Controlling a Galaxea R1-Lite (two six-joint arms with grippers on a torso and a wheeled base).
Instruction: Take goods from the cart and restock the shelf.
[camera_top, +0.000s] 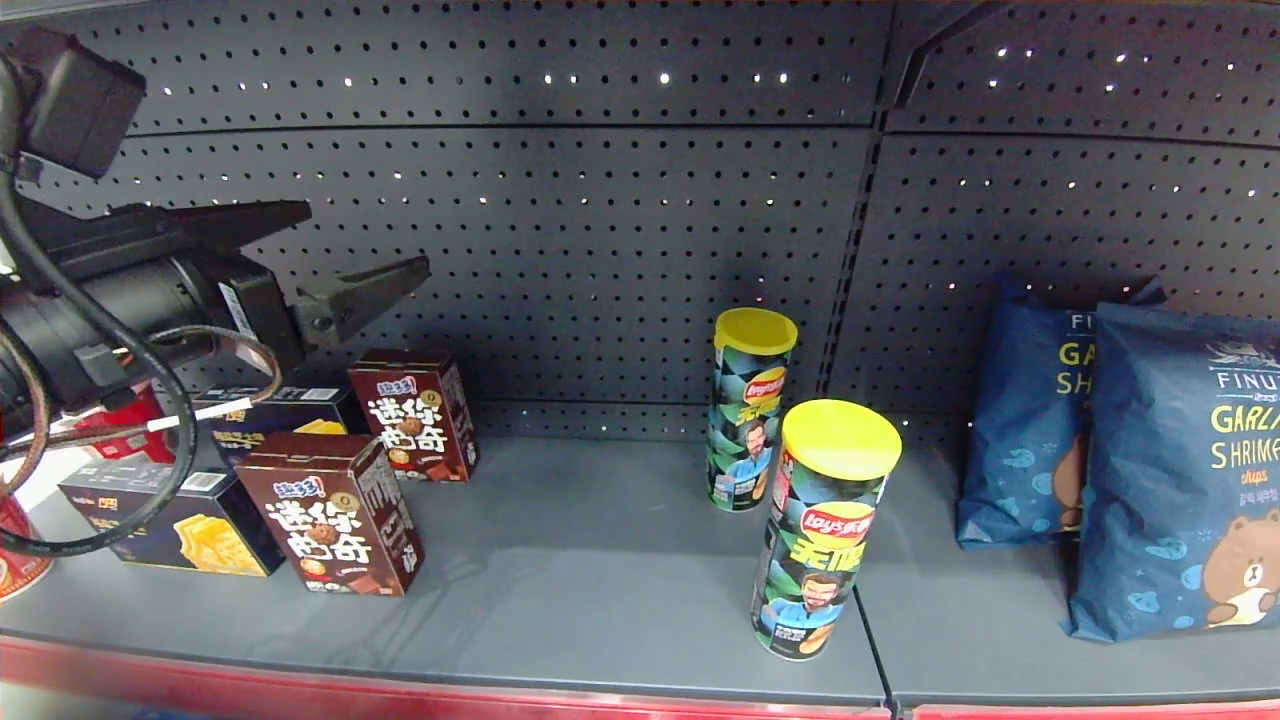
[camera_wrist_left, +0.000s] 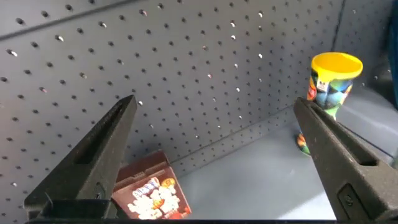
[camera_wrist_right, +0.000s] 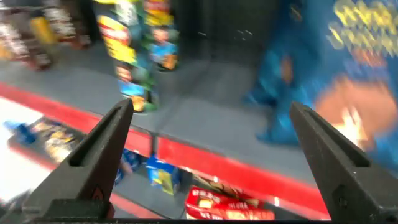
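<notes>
My left gripper (camera_top: 365, 245) hangs open and empty above the left part of the grey shelf (camera_top: 600, 560), over two brown cookie boxes (camera_top: 415, 410) (camera_top: 335, 510). In the left wrist view the gripper (camera_wrist_left: 214, 104) has one brown box (camera_wrist_left: 152, 190) below it and a yellow-lidded chip can (camera_wrist_left: 329, 87) farther off. Two such cans stand mid-shelf, one at the back (camera_top: 752, 405) and one near the front edge (camera_top: 825, 525). My right gripper (camera_wrist_right: 210, 107) is open and empty in front of the shelf's red edge (camera_wrist_right: 205, 155), facing a can (camera_wrist_right: 134, 56) and a blue bag (camera_wrist_right: 336, 68).
Dark blue boxes (camera_top: 170, 520) lie left of the brown ones. Two blue snack bags (camera_top: 1170, 470) lean at the right. A perforated back panel (camera_top: 600, 200) closes the shelf. Packaged goods (camera_wrist_right: 230, 205) sit on a lower level. Bare shelf lies between the boxes and cans.
</notes>
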